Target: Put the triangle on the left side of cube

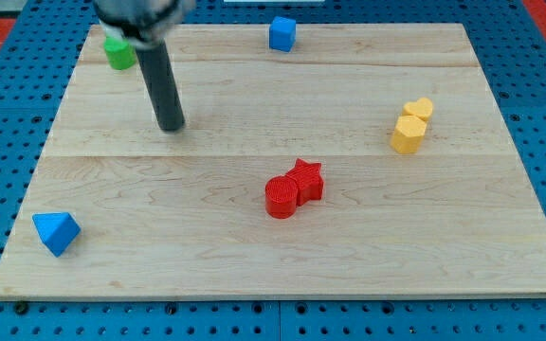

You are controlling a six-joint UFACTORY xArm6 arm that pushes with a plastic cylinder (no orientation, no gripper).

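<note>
Here, the blue triangle [56,232] lies near the board's [254,275] bottom-left corner, well apart from my tip [171,126], which rests on bare wood higher up, touching no block. The blue cube [282,33] sits at the view's top edge. A green block [118,52] lies behind the rod; red cylinder [281,197] and red star [306,179] touch mid-board.

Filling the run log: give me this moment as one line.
tip: upper left, touching nothing | blue triangle: bottom-left corner | blue cube: top edge | triangle well left of cube
</note>
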